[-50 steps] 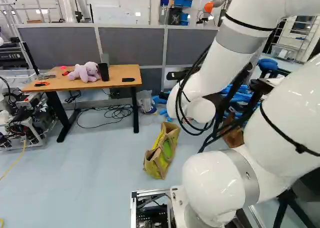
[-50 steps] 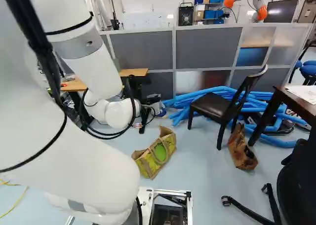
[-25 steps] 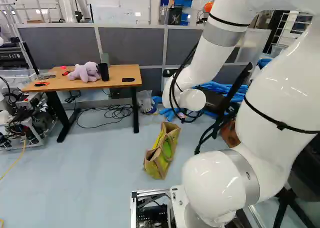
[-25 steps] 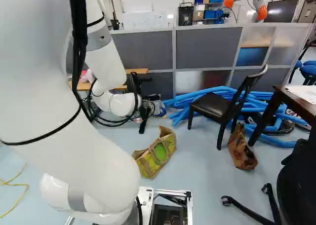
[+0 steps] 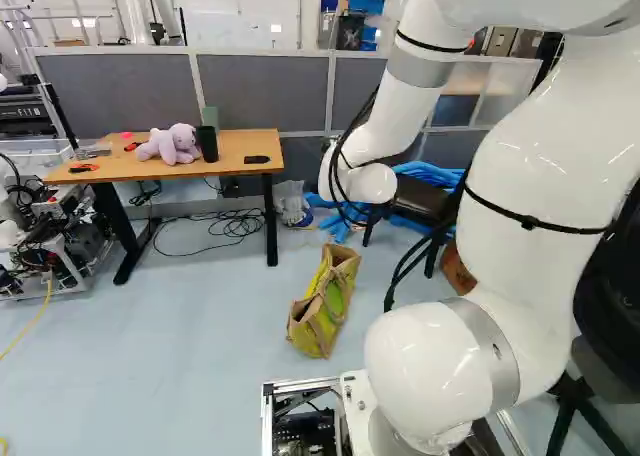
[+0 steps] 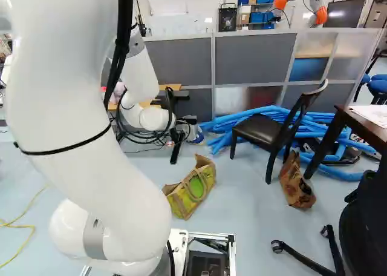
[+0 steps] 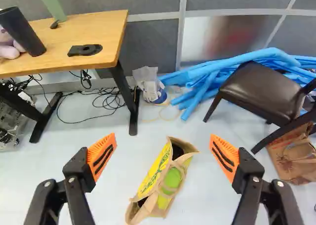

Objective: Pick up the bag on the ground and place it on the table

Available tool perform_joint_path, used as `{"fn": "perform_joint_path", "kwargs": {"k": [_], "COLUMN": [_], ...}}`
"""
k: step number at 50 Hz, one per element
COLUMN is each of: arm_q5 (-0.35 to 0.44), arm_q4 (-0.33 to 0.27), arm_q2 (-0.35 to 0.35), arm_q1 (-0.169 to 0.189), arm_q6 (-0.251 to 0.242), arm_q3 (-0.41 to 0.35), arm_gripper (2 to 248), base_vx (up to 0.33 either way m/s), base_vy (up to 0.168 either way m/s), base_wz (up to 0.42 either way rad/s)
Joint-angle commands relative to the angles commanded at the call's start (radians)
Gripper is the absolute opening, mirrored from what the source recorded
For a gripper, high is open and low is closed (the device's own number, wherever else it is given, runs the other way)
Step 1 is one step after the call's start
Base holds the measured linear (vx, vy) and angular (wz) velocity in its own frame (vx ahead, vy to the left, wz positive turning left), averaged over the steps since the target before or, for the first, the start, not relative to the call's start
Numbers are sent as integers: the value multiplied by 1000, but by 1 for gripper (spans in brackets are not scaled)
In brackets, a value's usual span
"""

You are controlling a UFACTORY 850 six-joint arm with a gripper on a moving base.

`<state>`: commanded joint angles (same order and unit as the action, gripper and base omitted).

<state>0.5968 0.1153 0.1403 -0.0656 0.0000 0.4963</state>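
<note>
- We are working over the floor [image 5: 180,326] at the very start of the job: the grasp, lift, carry and placing are all remaining.
- We are holding the white arm [image 5: 540,176] raised, probably lining up for a descent.
- We are seeing the wooden table [image 5: 232,162] as our goal, awaiting its load.
- We are finding the yellow-and-tan shopping bag [image 7: 156,175] sitting on the floor, well in from its far edge, untouched.
- We are spreading the gripper [image 7: 163,137] wide, holding nothing; the bag is lying ahead, between the fingers' lines.
- We are noting a purple plush elephant [image 5: 172,144] resting mid-table, towards the front edge.
</note>
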Motion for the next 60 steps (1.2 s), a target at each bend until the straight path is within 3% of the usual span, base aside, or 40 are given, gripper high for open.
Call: {"fn": "perform_joint_path", "kwargs": {"k": [60], "arm_q5": [-386], "arm_q4": [196], "arm_q2": [251], "arm_q1": [4], "arm_q6": [0], "arm_q3": [307], "arm_gripper": [247], "base_vx": [0], "base_vy": [0], "base_wz": [0]}}
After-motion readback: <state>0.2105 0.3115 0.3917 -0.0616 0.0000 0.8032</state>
